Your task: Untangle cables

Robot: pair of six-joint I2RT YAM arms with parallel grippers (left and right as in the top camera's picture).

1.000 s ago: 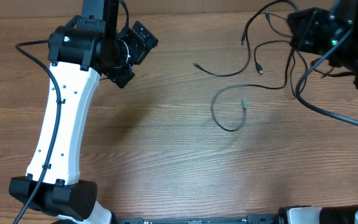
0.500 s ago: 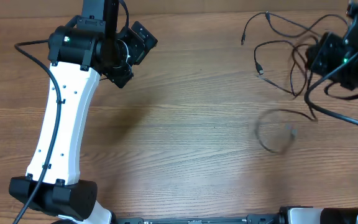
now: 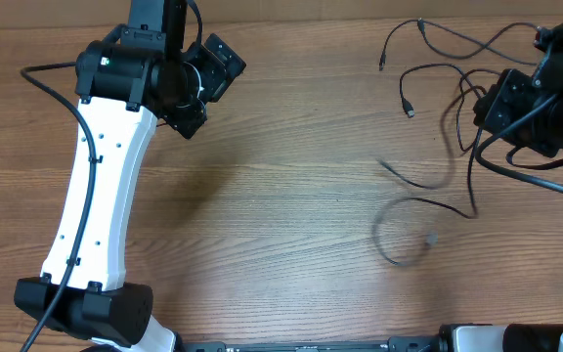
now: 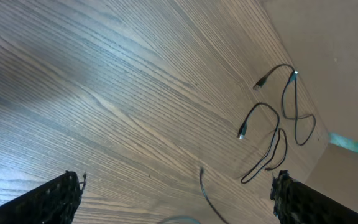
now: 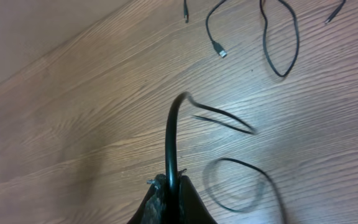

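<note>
The right jaws are clamped tight on one thin black cable [image 5: 169, 140]. In the right wrist view this held cable comes up from between the jaws, bends over at the top and drops away toward the worktop [image 3: 262, 215].

Seen from above, the right jaws are up near the far right corner of the worktop. From there the held cable trails down toward the front edge and a little toward the left arm [image 3: 96, 196]. One stretch of it, close below the right jaws, looks blurry. Further from the right jaws it curls into a round loop [image 3: 399, 240] that hangs above the wood. A small plug tip [image 3: 431, 238] sits inside that loop.

The other cables [image 3: 428, 66] lie just beside the right jaws, on the side nearer the left arm, up by the far edge. They are thin, black and bendy, and they cross over each other in wide curves. One of them ends in a small silver plug [image 3: 411, 113]. None of them are in the right jaws.

The left jaws are far from the right jaws, across the worktop. They are spread wide apart with nothing between them. In the left wrist view they show only as two dark tips at the bottom corners, with wood and part of a black cable in view beyond.
</note>
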